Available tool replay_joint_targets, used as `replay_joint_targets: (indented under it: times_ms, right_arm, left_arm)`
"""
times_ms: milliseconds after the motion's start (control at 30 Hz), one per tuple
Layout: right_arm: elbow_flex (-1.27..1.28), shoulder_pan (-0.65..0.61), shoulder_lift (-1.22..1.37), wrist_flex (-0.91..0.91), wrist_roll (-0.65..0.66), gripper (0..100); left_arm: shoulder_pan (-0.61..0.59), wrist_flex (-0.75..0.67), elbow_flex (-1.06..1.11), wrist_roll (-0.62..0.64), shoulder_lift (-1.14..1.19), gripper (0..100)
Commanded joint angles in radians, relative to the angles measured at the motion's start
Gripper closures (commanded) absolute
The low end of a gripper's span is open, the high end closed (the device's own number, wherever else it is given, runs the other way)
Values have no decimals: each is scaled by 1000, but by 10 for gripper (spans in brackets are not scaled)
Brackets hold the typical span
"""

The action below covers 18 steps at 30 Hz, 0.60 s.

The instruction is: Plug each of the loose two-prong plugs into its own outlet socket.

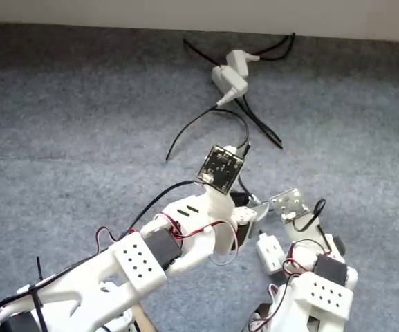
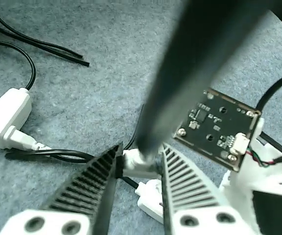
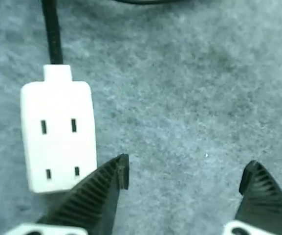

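Two white robot arms stand over a grey carpeted tabletop. The left gripper, on the arm that extends from the near left to the middle of the tabletop, has its black ridged jaws clamped on a small white two-prong plug. The plug's thick black cord rises away from it.

Just to the right, the right gripper hangs low with its jaws spread wide and holding nothing. One jaw tip is just beside a white rectangular outlet socket block. The block lies flat on the tabletop close to the right arm, with two pairs of slots facing up and a black cable leaving one end.

At the far side, well apart from both arms, two more white cord fittings lie touching one another amid loose black cords.
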Motion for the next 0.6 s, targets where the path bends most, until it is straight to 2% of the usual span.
replay_joint_targets:
  times_ms: [0,133,267,467,567]
  right_arm:
    - [22,-99,2,53,-49,646]
    - [-1,-101,5,67,-44,646]
    - [-134,-113,7,183,48,646]
    - [-456,-76,10,278,-152,646]
    - [-553,-76,10,355,-178,646]
  left_arm:
    - [10,-20,-5,-9,-5,993]
    - [2,-20,-4,-12,-4,993]
    - [-33,-20,4,-11,-5,993]
    - [-38,-20,7,-8,1,993]
    - [-38,-20,19,-8,-1,993]
